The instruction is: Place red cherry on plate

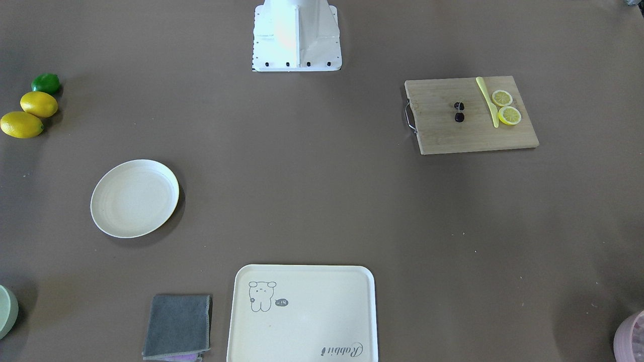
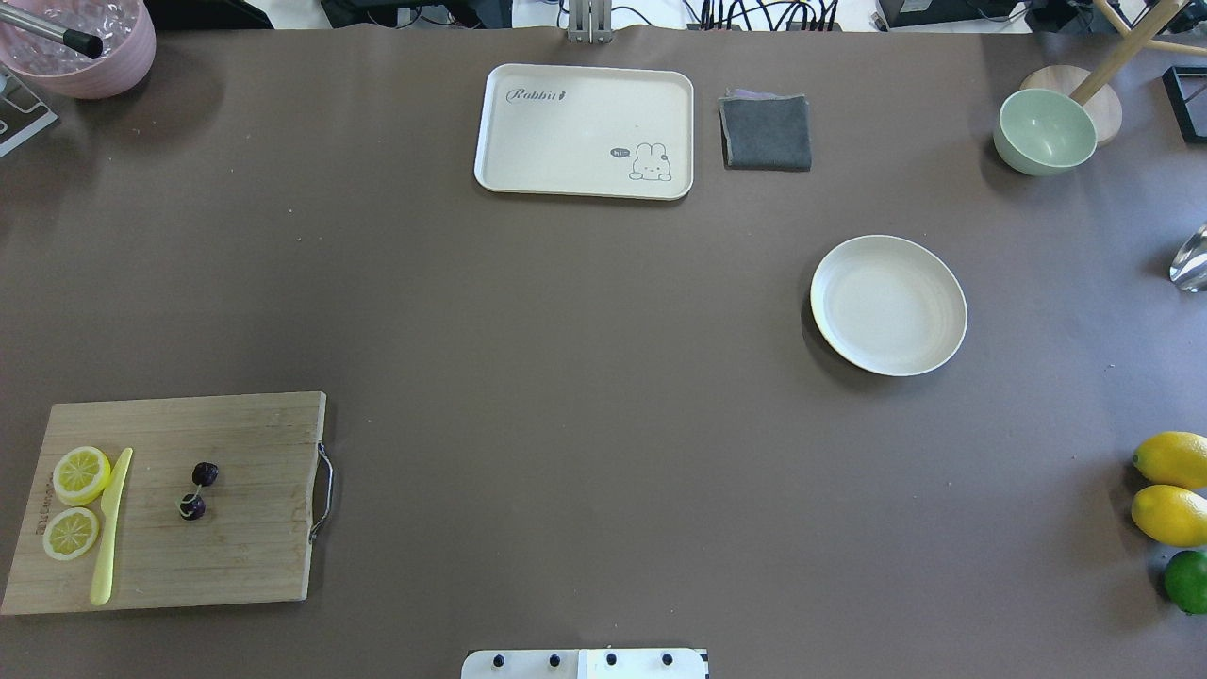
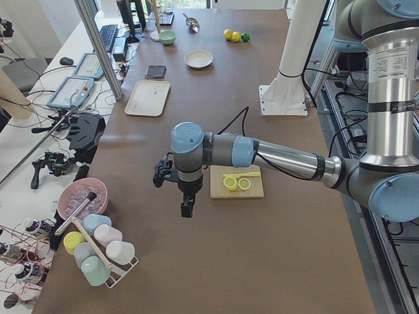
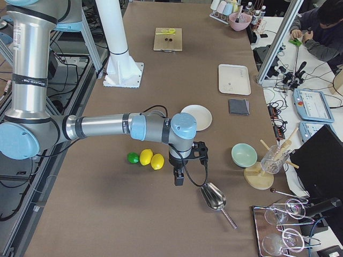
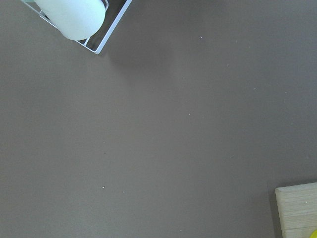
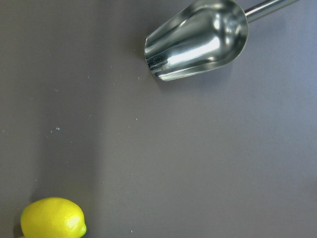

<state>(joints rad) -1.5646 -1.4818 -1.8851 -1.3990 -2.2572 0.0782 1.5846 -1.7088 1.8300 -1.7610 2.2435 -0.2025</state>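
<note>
The red cherry (image 2: 198, 490), a pair of tiny dark fruits, lies on a wooden cutting board (image 2: 255, 443) at the robot's near left, also seen from the front as the red cherry (image 1: 459, 111). The cream-white plate (image 2: 888, 305) sits empty on the right half of the table. My left gripper (image 3: 186, 210) hangs above bare table beyond the board's outer end and shows only in the exterior left view, so I cannot tell its state. My right gripper (image 4: 179, 179) hangs between the lemons and a metal scoop, seen only in the exterior right view; I cannot tell its state.
Two lemon slices (image 2: 80, 474) and a yellow knife (image 2: 110, 528) share the board. A cream tray (image 2: 585, 85), grey cloth (image 2: 766, 132) and green bowl (image 2: 1045, 132) line the far edge. Two lemons (image 2: 1172, 488), a lime (image 2: 1188, 581), a metal scoop (image 6: 195, 39) and a cup rack (image 3: 98, 252) sit at the table's ends.
</note>
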